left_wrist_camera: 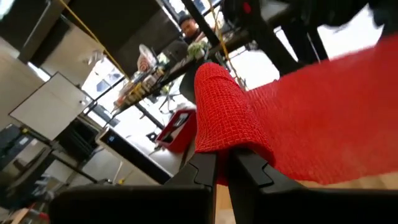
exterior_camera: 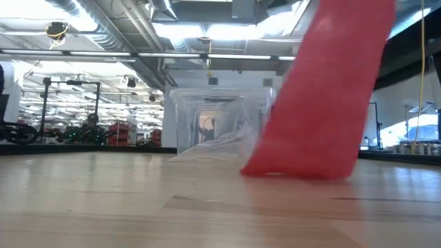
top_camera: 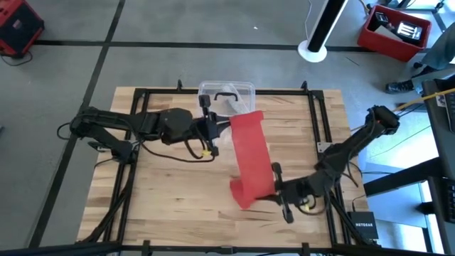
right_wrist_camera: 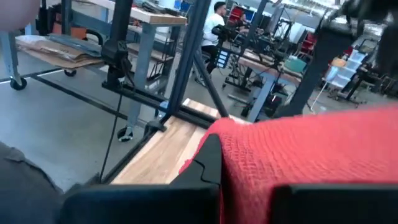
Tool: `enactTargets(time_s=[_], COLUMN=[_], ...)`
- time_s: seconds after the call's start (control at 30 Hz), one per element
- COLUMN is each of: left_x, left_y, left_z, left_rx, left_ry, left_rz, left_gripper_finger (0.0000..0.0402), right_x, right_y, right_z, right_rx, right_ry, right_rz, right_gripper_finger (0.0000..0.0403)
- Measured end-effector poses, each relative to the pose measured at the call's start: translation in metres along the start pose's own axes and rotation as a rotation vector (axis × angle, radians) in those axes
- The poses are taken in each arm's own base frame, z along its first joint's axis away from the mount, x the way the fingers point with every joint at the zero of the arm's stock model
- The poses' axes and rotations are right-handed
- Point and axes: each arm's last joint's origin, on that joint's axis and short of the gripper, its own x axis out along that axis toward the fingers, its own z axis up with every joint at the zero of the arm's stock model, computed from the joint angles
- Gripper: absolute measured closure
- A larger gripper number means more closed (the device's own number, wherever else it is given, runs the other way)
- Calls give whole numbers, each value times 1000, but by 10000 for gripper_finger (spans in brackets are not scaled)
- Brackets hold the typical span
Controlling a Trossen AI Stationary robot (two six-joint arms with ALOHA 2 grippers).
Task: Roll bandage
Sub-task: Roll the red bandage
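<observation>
The red bandage (top_camera: 250, 153) is a long flat strip running from the table's far middle toward the near side, held up between both grippers. My left gripper (top_camera: 226, 126) is shut on its far end; in the left wrist view its fingers (left_wrist_camera: 200, 171) close on bunched red cloth. My right gripper (top_camera: 270, 188) is shut on the strip close to its near end. Beyond that hold, the near end (top_camera: 240, 193) sags onto the tabletop, and the low view shows this bottom fold (exterior_camera: 296, 169) resting on the wood. My left gripper pinches the left edge of the bandage's far end (left_wrist_camera: 217, 134) between its two fingers, coming level from the table's left. The cloth is bunched into a fold at the pinch and lifted clear there. My right gripper pinches the bandage's right edge near its near end (right_wrist_camera: 239, 146), coming level from the table's right, across the strip. Cloth drapes over the fingers and hides one pad. Below the hold the end rests on the table.
A clear plastic box with a black handle (top_camera: 227, 96) stands at the far edge, right behind the bandage's far end. Black frame rails (top_camera: 313, 107) run round the tabletop. Bare wood (top_camera: 178, 192) lies at the near left. People and benches show in the room beyond.
</observation>
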Motion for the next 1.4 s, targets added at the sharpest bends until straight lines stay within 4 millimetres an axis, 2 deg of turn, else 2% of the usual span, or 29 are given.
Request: enactTargets(time_s=[0.13, 0.33, 0.53, 0.73, 0.9, 1.1, 1.27, 1.4], left_x=[12, 22, 25, 27, 25, 15, 8, 6], left_y=[-9, -44, -82, -118, -145, -163, -174, -180], left_z=[-8, -22, -31, -38, -39, -35, -32, -30], left_rx=[44, 130, 232, 278, 321, 353, 358, 357], left_ry=[30, 79, 90, 111, 111, 107, 91, 72], left_rz=[-6, -78, -159, -226, -274, -273, -290, -290], left_gripper_finger=[389, 389, 389, 389, 389, 389, 389, 389], right_x=[1, -9, -20, -25, -28, -42, -51, -50], right_y=[8, 4, -22, -57, -86, -122, -153, -176], right_z=[35, 87, 136, 164, 174, 179, 172, 157], right_rx=[-75, -192, -185, -162, -141, -97, -50, -9], right_ry=[-42, -65, -110, -121, -79, -65, -36, 31], right_rz=[29, -47, -227, -372, -504, -666, -776, -821], right_gripper_finger=[400, 401, 400, 401, 399, 399, 398, 398])
